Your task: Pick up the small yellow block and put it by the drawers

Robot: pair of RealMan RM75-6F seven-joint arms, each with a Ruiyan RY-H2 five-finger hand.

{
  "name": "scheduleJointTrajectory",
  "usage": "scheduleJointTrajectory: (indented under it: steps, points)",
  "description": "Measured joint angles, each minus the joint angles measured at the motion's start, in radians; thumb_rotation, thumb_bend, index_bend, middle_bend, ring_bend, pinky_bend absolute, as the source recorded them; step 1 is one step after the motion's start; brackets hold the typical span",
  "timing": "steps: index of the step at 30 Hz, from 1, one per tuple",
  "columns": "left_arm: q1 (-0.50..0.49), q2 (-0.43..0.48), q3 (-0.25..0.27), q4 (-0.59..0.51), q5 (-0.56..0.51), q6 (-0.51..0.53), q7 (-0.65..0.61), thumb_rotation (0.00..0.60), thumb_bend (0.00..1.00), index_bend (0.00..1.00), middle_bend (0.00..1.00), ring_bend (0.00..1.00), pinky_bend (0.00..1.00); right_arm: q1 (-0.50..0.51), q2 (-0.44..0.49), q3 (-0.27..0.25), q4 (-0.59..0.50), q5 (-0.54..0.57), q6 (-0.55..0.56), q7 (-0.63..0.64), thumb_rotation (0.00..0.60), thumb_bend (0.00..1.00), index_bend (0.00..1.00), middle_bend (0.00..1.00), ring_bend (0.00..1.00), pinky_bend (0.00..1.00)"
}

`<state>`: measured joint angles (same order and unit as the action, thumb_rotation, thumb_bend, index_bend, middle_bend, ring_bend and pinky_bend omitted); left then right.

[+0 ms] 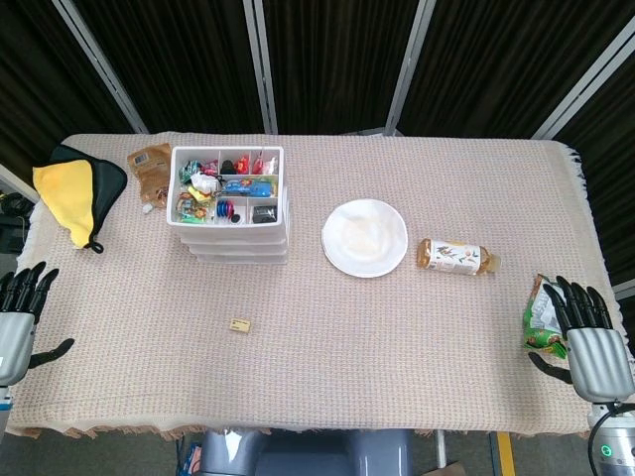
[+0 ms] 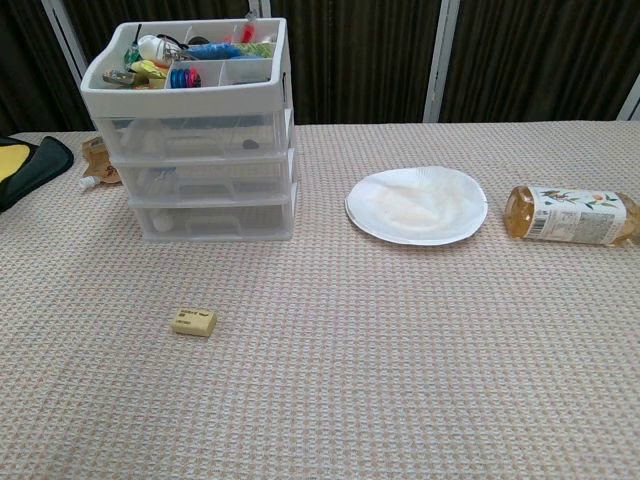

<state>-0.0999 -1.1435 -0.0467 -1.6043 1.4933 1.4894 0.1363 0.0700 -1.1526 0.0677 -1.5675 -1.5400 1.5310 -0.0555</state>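
Observation:
The small yellow block (image 1: 238,324) (image 2: 193,321) lies flat on the woven tablecloth, a short way in front of the white plastic drawers (image 1: 230,213) (image 2: 200,170). My left hand (image 1: 18,315) hovers at the table's left edge, fingers spread, holding nothing. At the right edge my right hand (image 1: 588,342) is also open and empty, next to a green snack bag (image 1: 541,315). Both hands are far from the block. Neither hand shows in the chest view.
A white plate (image 1: 364,237) (image 2: 416,205) sits mid-table, with a tea bottle (image 1: 456,258) (image 2: 568,215) lying on its side to its right. A yellow and black cloth (image 1: 71,193) and a brown packet (image 1: 152,165) lie left of the drawers.

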Motion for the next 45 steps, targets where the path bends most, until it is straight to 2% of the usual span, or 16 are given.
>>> scheduleJointTrajectory:
  steps: [26,30,32,35,36,38,40,42,45]
  points:
    - [0.004,0.003,0.005,-0.012,-0.008,-0.006,-0.011,0.600,0.15,0.05,0.00,0.00,0.00,0.005,0.001,0.001,-0.009,0.010,-0.015,-0.001,0.600,0.03,0.07,0.00,0.00,0.00]
    - [0.004,0.006,0.007,-0.022,-0.007,-0.008,-0.013,0.600,0.16,0.00,0.00,0.00,0.00,0.003,0.006,0.000,-0.010,0.010,-0.014,0.004,0.600,0.03,0.07,0.00,0.00,0.00]
    - [0.004,0.006,0.007,-0.025,-0.008,-0.010,-0.019,0.600,0.19,0.00,0.00,0.00,0.00,0.003,0.006,0.000,-0.010,0.008,-0.012,0.003,0.600,0.04,0.07,0.00,0.00,0.00]
    - [0.003,0.008,0.006,-0.031,-0.014,-0.016,-0.038,0.600,0.30,0.00,0.01,0.00,0.01,0.003,0.004,-0.001,-0.009,0.005,-0.013,-0.001,0.600,0.03,0.08,0.00,0.00,0.00]
    - [0.002,0.009,0.004,-0.034,-0.017,-0.019,-0.044,0.600,0.37,0.00,0.08,0.05,0.06,0.004,0.004,-0.002,-0.009,0.004,-0.013,-0.002,0.600,0.03,0.08,0.00,0.00,0.00]
    - [-0.001,0.011,-0.001,-0.040,-0.025,-0.025,-0.057,0.600,0.48,0.01,0.38,0.31,0.24,0.004,0.004,-0.002,-0.008,0.002,-0.013,-0.003,0.600,0.03,0.08,0.00,0.00,0.00]
    - [-0.005,0.011,-0.010,-0.049,-0.028,-0.025,-0.069,0.600,0.58,0.03,0.77,0.66,0.47,0.003,0.004,-0.002,-0.008,0.002,-0.011,-0.003,0.600,0.03,0.08,0.00,0.00,0.00]
    - [-0.011,0.009,-0.024,-0.060,-0.029,-0.018,-0.086,0.600,0.64,0.05,0.88,0.77,0.55,0.003,0.004,-0.002,-0.008,0.003,-0.012,-0.003,0.600,0.04,0.08,0.00,0.00,0.00]
    - [-0.021,0.008,-0.037,-0.098,-0.047,-0.032,-0.110,0.600,0.72,0.05,0.93,0.83,0.61,0.004,0.004,-0.003,-0.009,0.004,-0.014,-0.003,0.600,0.04,0.08,0.00,0.00,0.00]
